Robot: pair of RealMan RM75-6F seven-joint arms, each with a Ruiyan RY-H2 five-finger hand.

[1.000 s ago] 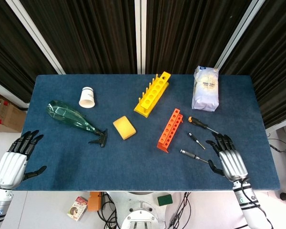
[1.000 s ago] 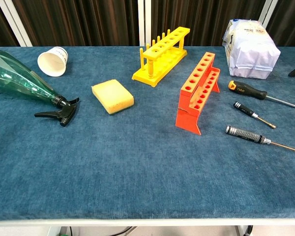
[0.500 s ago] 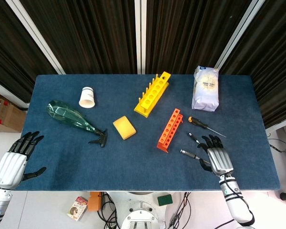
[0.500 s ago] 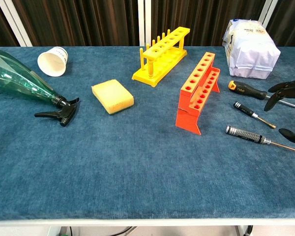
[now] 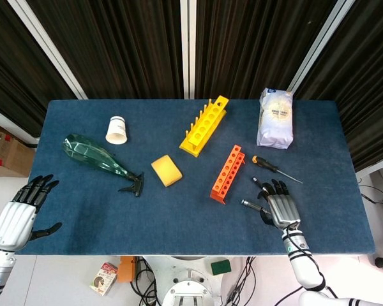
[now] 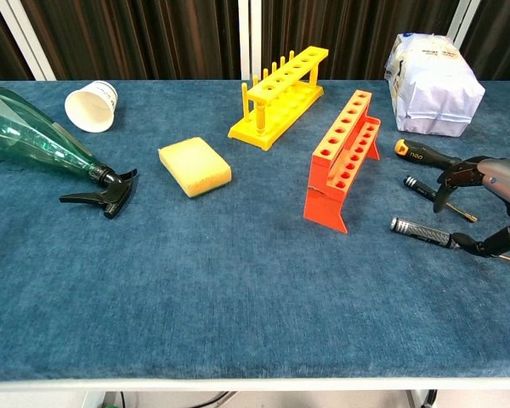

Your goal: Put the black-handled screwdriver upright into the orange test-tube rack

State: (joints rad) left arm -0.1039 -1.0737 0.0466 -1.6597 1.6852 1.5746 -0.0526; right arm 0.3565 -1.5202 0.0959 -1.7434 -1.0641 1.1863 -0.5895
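The orange test-tube rack stands right of the table's middle. To its right lie three screwdrivers. The short black-handled screwdriver is the middle one. An orange-and-black-handled one lies farther back, and a grey knurled one lies nearer. My right hand hovers open over the tips of the black and grey screwdrivers, fingers spread, holding nothing. My left hand hangs open off the table's near left corner, seen only in the head view.
A yellow rack stands behind the orange one. A white bag sits at the back right. A yellow sponge, a green spray bottle on its side and a white cup occupy the left half.
My right hand has moved left from the table's right edge toward the screwdrivers and now covers their tips. The left hand and all objects have not moved.
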